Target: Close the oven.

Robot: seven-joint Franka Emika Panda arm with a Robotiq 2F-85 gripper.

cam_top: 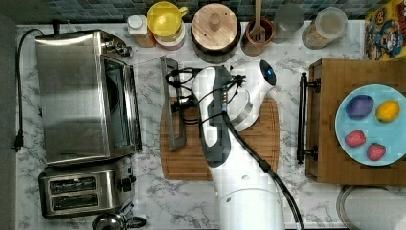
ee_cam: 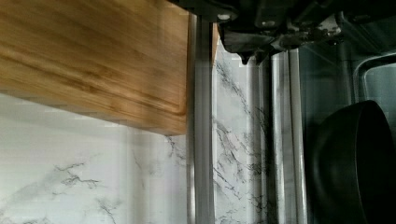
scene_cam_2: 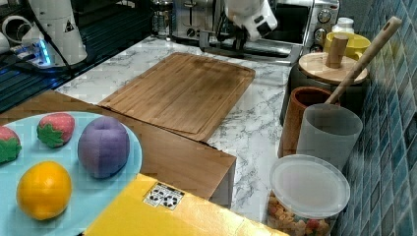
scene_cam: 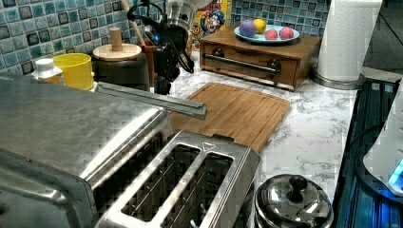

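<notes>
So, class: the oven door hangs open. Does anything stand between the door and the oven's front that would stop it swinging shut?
Nothing visible does. The oven door lies open with the gripper by its bar handle. A dark pan sits inside the oven cavity.

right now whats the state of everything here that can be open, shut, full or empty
oven: door open, folded partway down, handle over the cutting board's edge
toaster: both slots empty
dark pot: wooden lid on
snack jar: lid on, partly filled
frosted cup: upright
blue plate: holds four pieces of toy fruit
gripper: just above the handle
</notes>
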